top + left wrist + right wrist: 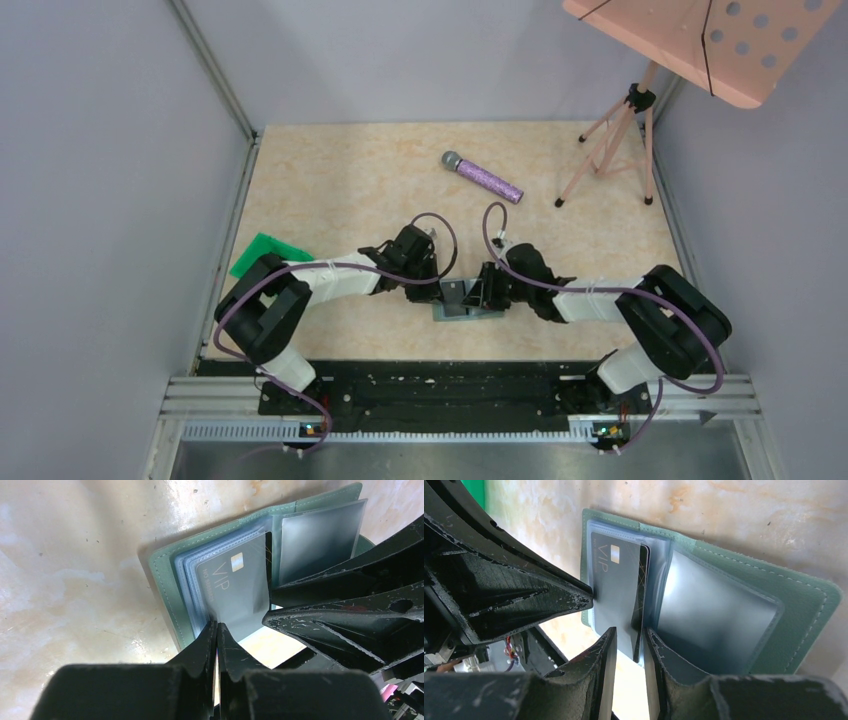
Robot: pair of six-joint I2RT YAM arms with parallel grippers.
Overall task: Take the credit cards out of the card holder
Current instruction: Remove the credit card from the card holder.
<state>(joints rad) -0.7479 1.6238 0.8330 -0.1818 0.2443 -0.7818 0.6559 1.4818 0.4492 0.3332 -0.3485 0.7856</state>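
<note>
The grey-green card holder (468, 306) lies open on the table between both arms. It also shows in the left wrist view (170, 580) and the right wrist view (809, 610). A dark card marked VIP (235, 595) (616, 590) stands partly out of a clear sleeve. My left gripper (217, 626) (425, 286) is shut on the lower edge of that sleeve page. My right gripper (629, 632) (487, 290) is open a little, its fingers on either side of the card's edge with gaps showing. Other cards are hidden.
A purple glitter microphone (482, 177) lies at the back of the table. A bright green sheet (268, 252) lies at the left edge. A pink music stand (620, 140) stands at the back right. Grey walls close both sides.
</note>
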